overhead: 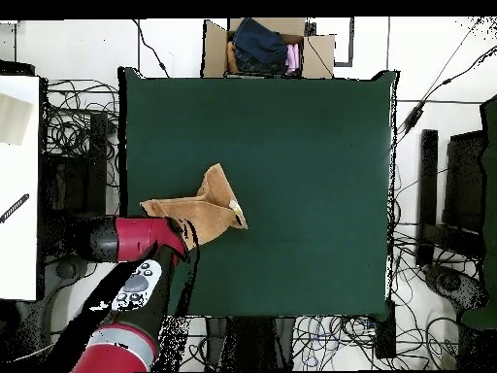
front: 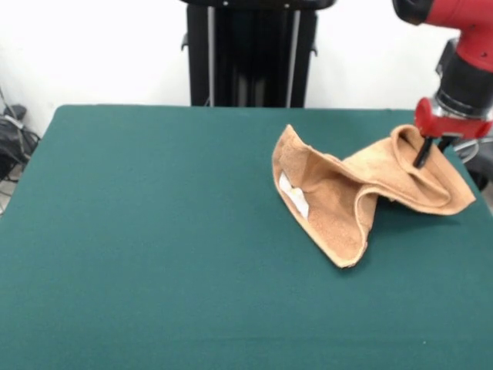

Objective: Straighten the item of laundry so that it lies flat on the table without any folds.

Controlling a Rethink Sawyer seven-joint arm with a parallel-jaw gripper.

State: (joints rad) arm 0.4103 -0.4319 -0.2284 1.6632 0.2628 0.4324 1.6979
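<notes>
The tan towel (front: 347,185) lies crumpled and folded over itself on the right part of the green table (front: 154,231), with its white label (front: 294,196) facing up on the left flap. My gripper (front: 431,154) comes down at the towel's far right end and is shut on a raised fold there. In the overhead view the towel (overhead: 209,206) sits near the left edge of the table (overhead: 311,146), with the gripper (overhead: 186,233) at its lower left corner.
The robot's black pedestal (front: 250,54) stands behind the table's far edge. A cardboard box with clothes (overhead: 267,47) sits beyond the table's top edge in the overhead view. Cables lie on the floor around the table. The towel is close to the table's edge.
</notes>
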